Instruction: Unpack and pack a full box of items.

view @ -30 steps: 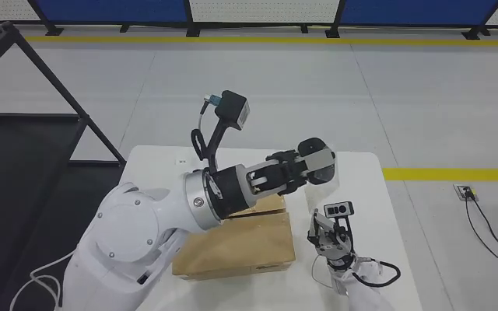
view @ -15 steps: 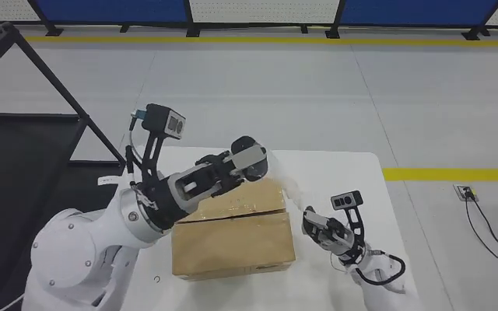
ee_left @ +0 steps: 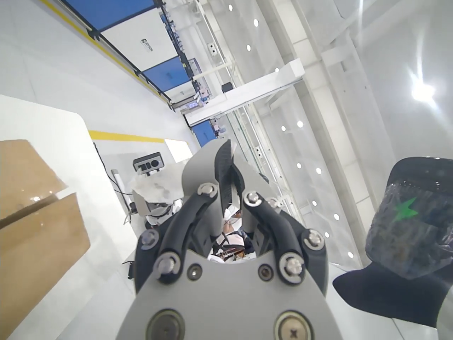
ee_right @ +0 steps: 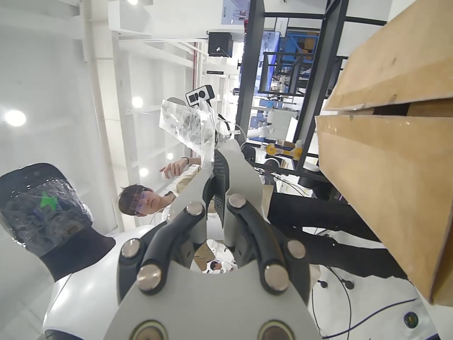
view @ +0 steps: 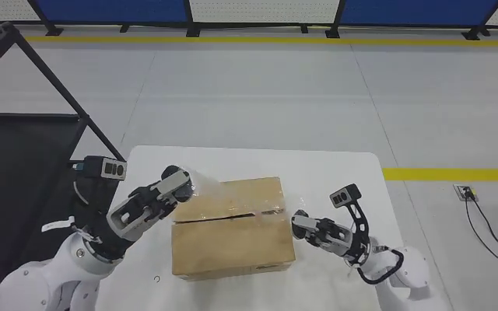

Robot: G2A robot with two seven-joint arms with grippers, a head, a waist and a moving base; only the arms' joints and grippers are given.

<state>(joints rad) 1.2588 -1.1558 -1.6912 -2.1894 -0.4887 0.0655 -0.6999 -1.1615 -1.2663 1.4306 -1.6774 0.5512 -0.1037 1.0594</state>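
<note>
Top view, change over the last second:

- Left gripper: has moved from beyond the far right corner of the box, back across its top, to the far left corner. It now sits just beside that edge.
- Clear film: a glinting patch beside the left gripper, with a shiny band across the box top towards the right side.
- Box: unmoved in the middle of the white table. Both top flaps are down, with a narrow dark slit between them.
- Right gripper: has shifted from a spot apart from the box's right side to just beside its right edge. The arm lies about as high as before.

Left wrist view, further detail:

- Left gripper: jaws pressed together, with a sliver of film nipped at the very tips.
- Box corner: stands off to one side.
- Farther off, a crumpled wad of film sits at the other arm's gripper.

Right wrist view, further detail:

- Right gripper: jaws pressed together, pinching the film. The film rises from the tips as a crinkled, see-through sheet.
- Box: its top is close by, with the gap between the two flaps plain across it.
- Whether the film runs as one piece from gripper to gripper cannot be told.
</note>
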